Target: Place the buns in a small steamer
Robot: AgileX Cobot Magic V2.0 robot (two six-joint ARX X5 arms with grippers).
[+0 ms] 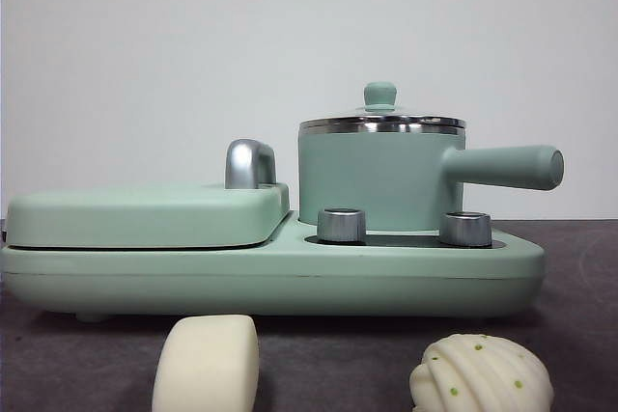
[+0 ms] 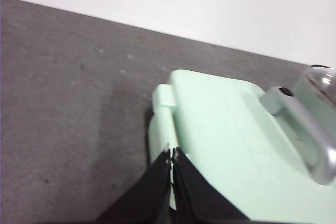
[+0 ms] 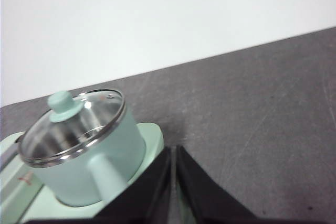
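Two cream-white buns lie on the dark table in front of the cooker: a smooth pillow-shaped bun at the left and a ridged bun with green dots at the right. The small steamer is a mint-green pot with a steel rim, a side handle and a glass lid with a green knob resting on it. My left gripper is shut, above the flat griddle cover's corner. Beside the steamer, above the cooker's edge, my right gripper is shut. Neither gripper shows in the front view.
The steamer stands on a mint-green cooker base with two steel knobs. A flat griddle cover with a chrome handle fills its left half. A white wall stands behind the table.
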